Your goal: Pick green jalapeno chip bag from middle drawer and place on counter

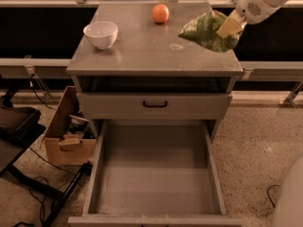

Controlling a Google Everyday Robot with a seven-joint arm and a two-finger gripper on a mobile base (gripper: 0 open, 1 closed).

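My gripper (228,28) comes in from the upper right and is shut on the green jalapeno chip bag (204,31). It holds the bag in the air over the right part of the counter (142,46). The bag hangs leftward from the fingers, just above the pale smudge (176,46). The middle drawer (154,174) stands pulled wide open below, its grey floor bare. The shallower drawer front with the black handle (155,104) above it is shut.
A white bowl (101,34) sits at the counter's left and an orange (160,13) at its back middle. A cardboard box (68,131) with clutter stands on the floor left of the cabinet, with black cables and a stand (28,183) beside it.
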